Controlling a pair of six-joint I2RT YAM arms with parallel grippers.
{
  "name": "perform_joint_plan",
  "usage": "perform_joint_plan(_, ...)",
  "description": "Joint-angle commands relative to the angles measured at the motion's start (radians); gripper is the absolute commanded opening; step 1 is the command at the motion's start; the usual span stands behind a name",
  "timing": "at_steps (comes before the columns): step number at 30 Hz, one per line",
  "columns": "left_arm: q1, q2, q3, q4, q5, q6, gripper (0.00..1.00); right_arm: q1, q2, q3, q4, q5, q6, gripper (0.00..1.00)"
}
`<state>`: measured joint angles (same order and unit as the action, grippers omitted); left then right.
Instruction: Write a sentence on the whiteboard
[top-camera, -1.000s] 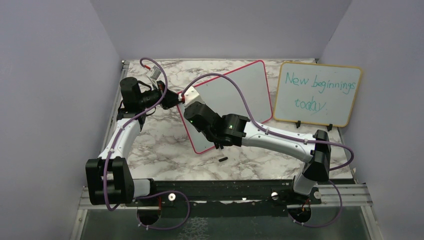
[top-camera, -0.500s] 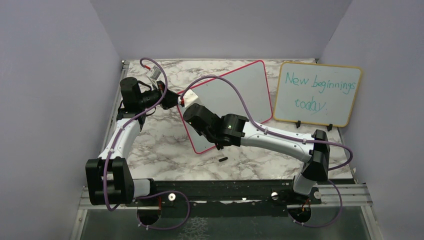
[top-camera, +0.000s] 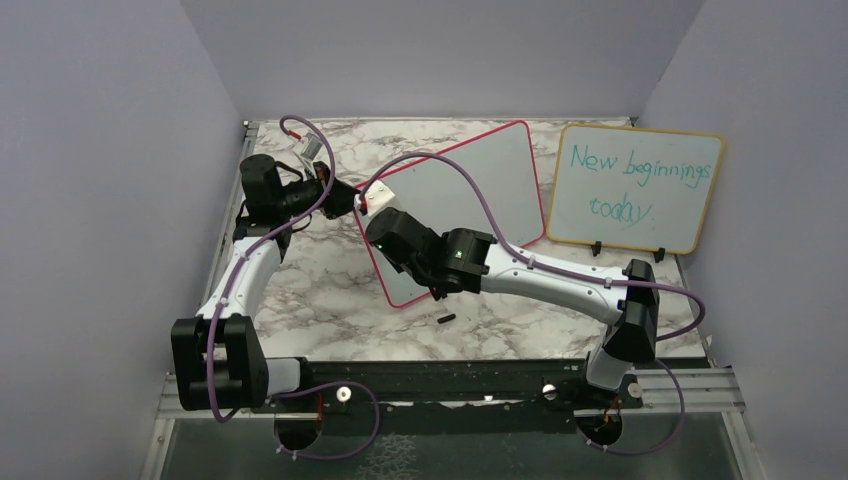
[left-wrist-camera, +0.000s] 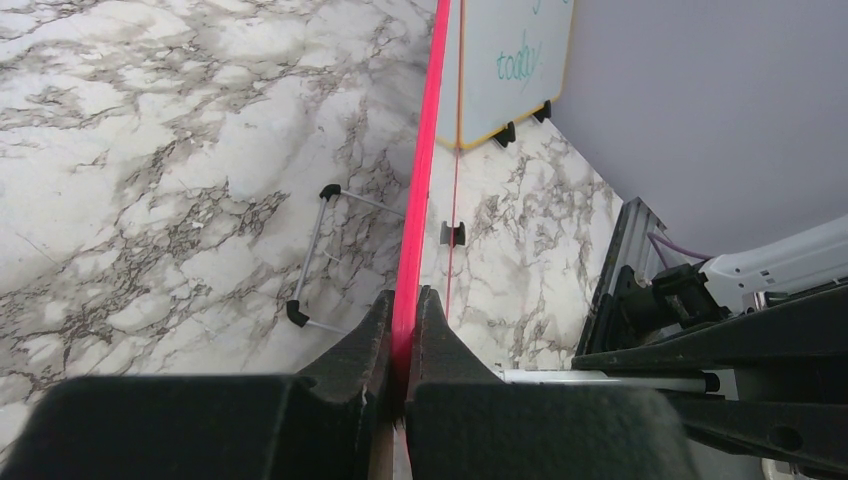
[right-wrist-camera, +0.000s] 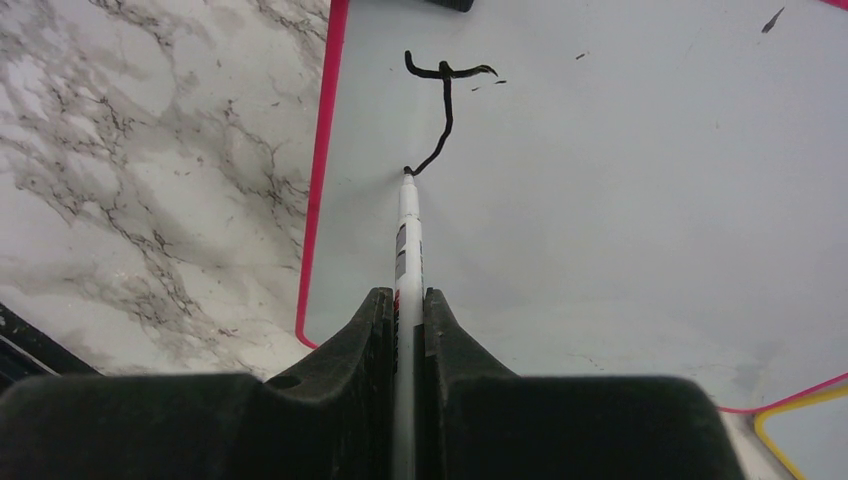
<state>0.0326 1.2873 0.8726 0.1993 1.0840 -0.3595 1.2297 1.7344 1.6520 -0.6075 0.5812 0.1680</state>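
The whiteboard (top-camera: 480, 180) stands tilted in the middle of the marble table (top-camera: 300, 290), just left of the yellow-framed board (top-camera: 635, 190) with teal writing. The left gripper (left-wrist-camera: 403, 330) is clamped on its red frame at the left edge. The right gripper (right-wrist-camera: 408, 310) is closed tight on a white marker (right-wrist-camera: 408, 230), whose tip touches the board near its far-left corner. The tip sits at the foot of the mark (right-wrist-camera: 445, 95), so far one black crossbar and a downstroke.

This looks like the first letter in progress, so most of the writing remains. To do the stroke well, the tip should press lightly and evenly and curl off smoothly, without dragging toward the frame just to its left. The left arm should hold firm so the board neither flexes nor slides under the pen. Modest letter size would leave room to the right and below for the other words.

In the top view the right arm covers the pen tip and the mark entirely. The left wrist view shows the board only edge on. Most of the marker's barrel is buried between the fingers. I cannot tell whether the board rests on its own feet or mainly on the left grip. A small dark object (top-camera: 446, 319) lies near the board's near corner, too small to name.
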Motion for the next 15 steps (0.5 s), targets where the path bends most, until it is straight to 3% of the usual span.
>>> perform_joint_plan(1,-0.010,0.000,-0.018,-0.061,-0.081,0.079,0.00,0.007,0.009,0.016,0.071,-0.023,0.000,0.00)
perform_joint_plan(15,-0.011,0.000,-0.014,-0.081,-0.091,0.092,0.00,0.007,-0.080,-0.071,0.160,-0.028,-0.015,0.00)
